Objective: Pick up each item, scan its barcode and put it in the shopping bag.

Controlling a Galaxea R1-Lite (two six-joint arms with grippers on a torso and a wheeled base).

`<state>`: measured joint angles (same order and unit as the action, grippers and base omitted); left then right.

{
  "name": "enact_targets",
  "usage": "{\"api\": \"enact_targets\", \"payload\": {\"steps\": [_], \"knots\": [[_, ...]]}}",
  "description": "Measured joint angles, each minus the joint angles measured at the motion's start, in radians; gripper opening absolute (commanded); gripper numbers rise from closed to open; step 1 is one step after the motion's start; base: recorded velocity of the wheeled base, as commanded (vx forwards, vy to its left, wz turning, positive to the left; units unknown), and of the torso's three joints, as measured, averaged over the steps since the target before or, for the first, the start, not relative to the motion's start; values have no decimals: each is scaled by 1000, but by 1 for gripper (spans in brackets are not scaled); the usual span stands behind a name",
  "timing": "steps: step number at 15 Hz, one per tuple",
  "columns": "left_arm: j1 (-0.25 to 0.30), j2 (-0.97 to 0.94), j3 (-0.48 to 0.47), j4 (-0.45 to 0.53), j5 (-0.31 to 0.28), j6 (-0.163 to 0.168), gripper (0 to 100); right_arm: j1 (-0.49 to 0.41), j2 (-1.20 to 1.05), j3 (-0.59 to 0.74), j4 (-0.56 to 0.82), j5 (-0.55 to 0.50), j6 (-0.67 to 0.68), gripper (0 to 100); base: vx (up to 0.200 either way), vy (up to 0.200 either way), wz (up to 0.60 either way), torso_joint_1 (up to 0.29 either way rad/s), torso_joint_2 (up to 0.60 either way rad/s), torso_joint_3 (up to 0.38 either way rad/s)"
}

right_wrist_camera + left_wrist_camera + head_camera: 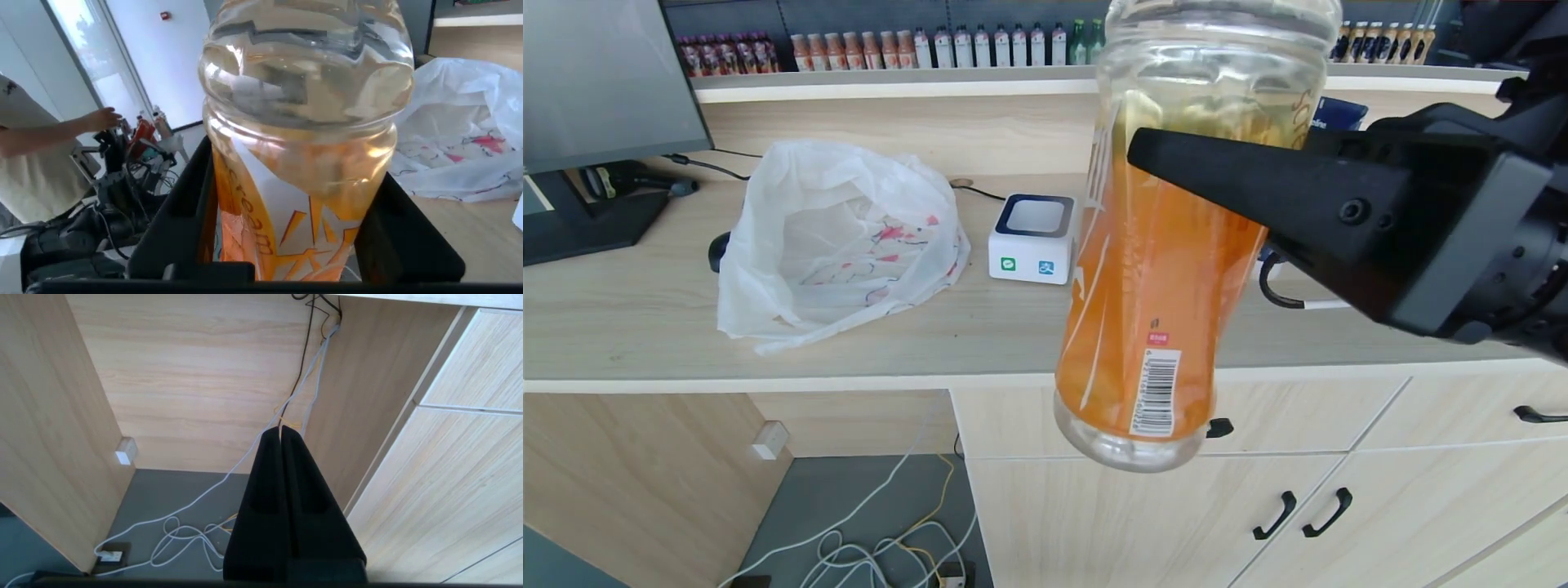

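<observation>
wood-laminate counter (1013, 327) running the full width of the head view, carrying the bag and the scanner.

white plastic shopping bag (841, 237) lying slumped on the counter toward the robot's left, mouth gaping toward the robot. soft and unsupported, so probably calling for a drop from above the opening rather than a push against the film.

orange-drink bottle (1160, 269) hanging in the air close to the head camera, near upright with a slight tilt, in front of the counter edge and to the right of the bag. judging it as well over half full, therefore fairly heavy. thin clear wall probably yielding under a hard squeeze, smooth label sleeve probably slipping. taking hold at the waisted mid-body looking soundest, avoiding the clear ends.

right gripper (1168, 163) clamping the bottle across that mid-body, one finger on each side.

left gripper (281, 434) pointing nearly level toward the open recess from in front of it, fingers pressed together, holding nothing.

white box scanner (1033, 241) sitting on the counter just beside the bag, window facing up.

barcode (1156, 392) showing near the bottle's lower end, facing the head camera and not the scanner window. judging the scan as not yet done, calling for turning the label toward the window.
</observation>
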<state>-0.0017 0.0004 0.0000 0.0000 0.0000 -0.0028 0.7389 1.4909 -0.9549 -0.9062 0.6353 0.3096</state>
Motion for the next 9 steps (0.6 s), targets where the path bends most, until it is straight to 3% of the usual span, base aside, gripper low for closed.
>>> {"api": "enact_targets", "payload": {"steps": [5, 9], "knots": [[0, 0, 0, 0, 0, 0, 0, 0, 18, -40, 2, 117, 52, 0, 0, 0, 0, 0, 0, 0], [0, 0, 0, 0, 0, 0, 0, 0, 20, -66, 1, 134, 93, 0, 0, 0, 0, 0, 0, 0]]}}
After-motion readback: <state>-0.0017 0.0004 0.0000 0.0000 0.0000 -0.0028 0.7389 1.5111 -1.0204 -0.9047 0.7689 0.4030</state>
